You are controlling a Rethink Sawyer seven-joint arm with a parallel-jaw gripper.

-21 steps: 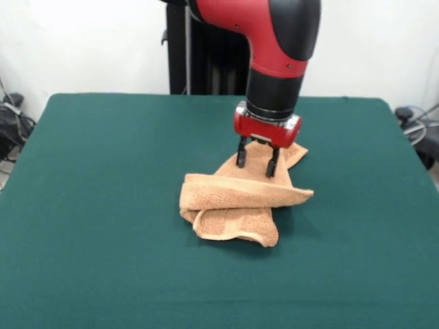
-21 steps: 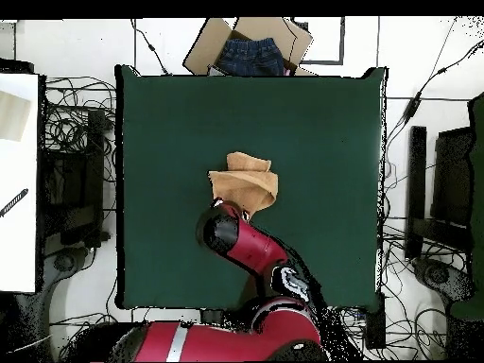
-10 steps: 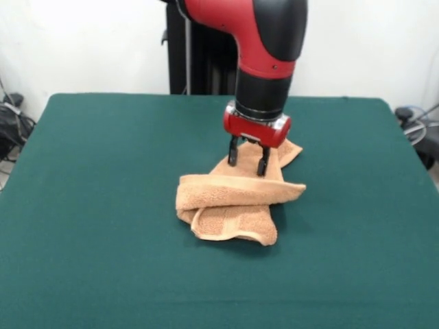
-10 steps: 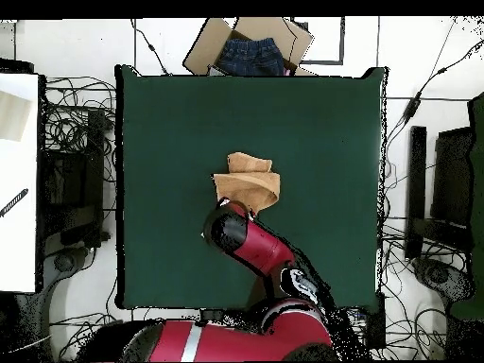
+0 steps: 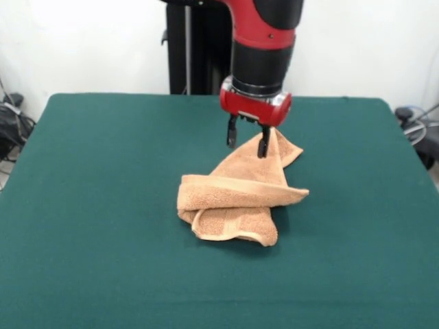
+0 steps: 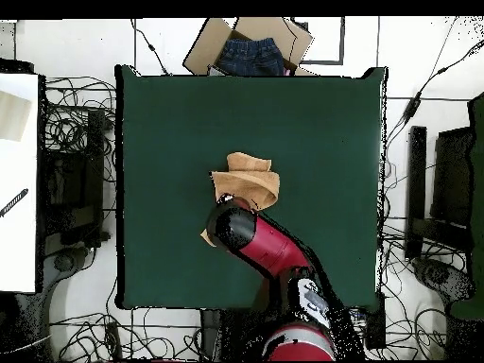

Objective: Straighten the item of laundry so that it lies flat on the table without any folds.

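Arm (image 6: 248, 238) hides gripper, towel (image 6: 248, 181) near part in overhead view

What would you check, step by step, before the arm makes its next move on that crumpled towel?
1. Towel lying flat: not ok, still bunched with layers folded over each other.
2. Gripper clear of the cloth: cannot tell; open, at the far raised corner, one finger seems to touch it.
3. Gripper holding anything: ok, nothing clamped.
4. Room to spread: ok, bare green table lies all round the towel.
5. Towel on the table: ok, well inside the edges in the overhead view.
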